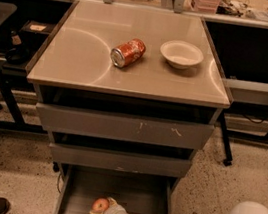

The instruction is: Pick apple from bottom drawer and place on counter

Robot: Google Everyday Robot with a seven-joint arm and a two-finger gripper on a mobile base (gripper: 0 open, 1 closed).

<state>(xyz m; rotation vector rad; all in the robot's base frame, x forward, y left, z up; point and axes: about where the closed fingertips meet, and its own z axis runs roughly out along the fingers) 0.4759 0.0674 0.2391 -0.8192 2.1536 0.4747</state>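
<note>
The apple (100, 205), small and red-orange, is in the open bottom drawer (130, 193) near its front left. My gripper (105, 212) reaches in from the right on a white arm. It is shut on the apple, with its pale fingers against the apple's right and lower sides. The counter (81, 57) is the glossy beige top of the cabinet, well above the gripper.
A red-orange soda can (128, 52) lies on its side on the counter, with a white bowl (182, 54) to its right. The two upper drawers (123, 126) are closed and overhang the bottom one. Dark table frames flank the cabinet on both sides.
</note>
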